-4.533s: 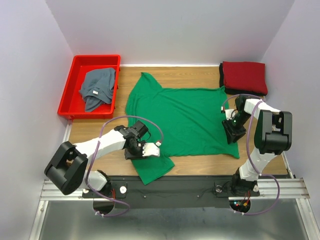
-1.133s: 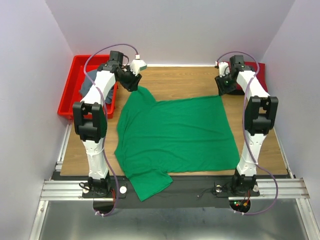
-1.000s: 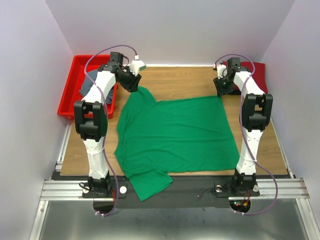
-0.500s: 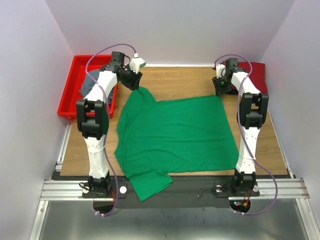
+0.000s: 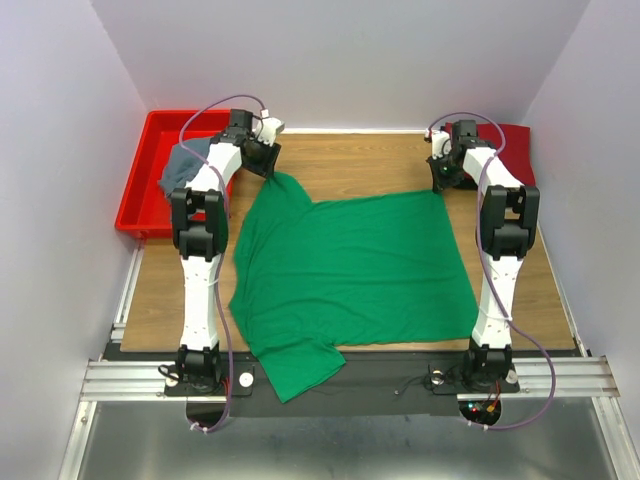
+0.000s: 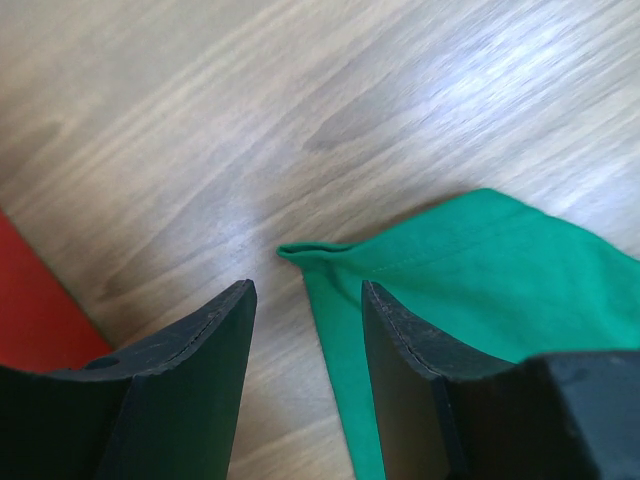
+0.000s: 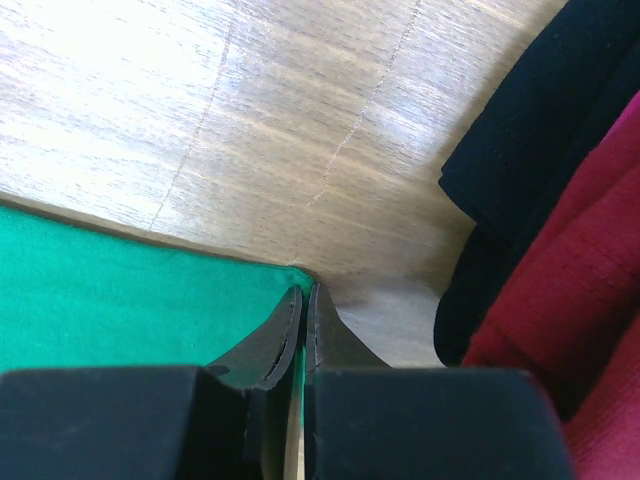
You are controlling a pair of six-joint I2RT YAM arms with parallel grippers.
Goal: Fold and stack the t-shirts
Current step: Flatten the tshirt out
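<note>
The bright green t-shirt (image 5: 350, 260) lies spread flat on the wooden table. My left gripper (image 5: 267, 167) is at its far left corner; in the left wrist view the jaws (image 6: 305, 300) stand open astride the pointed cloth tip (image 6: 330, 262). My right gripper (image 5: 440, 180) is at the far right corner, shut on the green edge (image 7: 120, 290), its fingertips (image 7: 303, 292) pressed together. The dark red t-shirt (image 7: 590, 290) lies folded on the black t-shirt (image 7: 540, 130) at the far right. The grey-blue t-shirt (image 5: 180, 165) lies crumpled in the bin.
A red plastic bin (image 5: 150, 135) stands at the far left; its edge shows in the left wrist view (image 6: 30, 320). The green shirt's near sleeve (image 5: 300, 365) hangs over the table's front edge. Both arms stretch far out along the table's sides.
Both arms have gone from the shirt's near part to its far corners. In the last half second the left arm has straightened further; the shirt has not moved.
</note>
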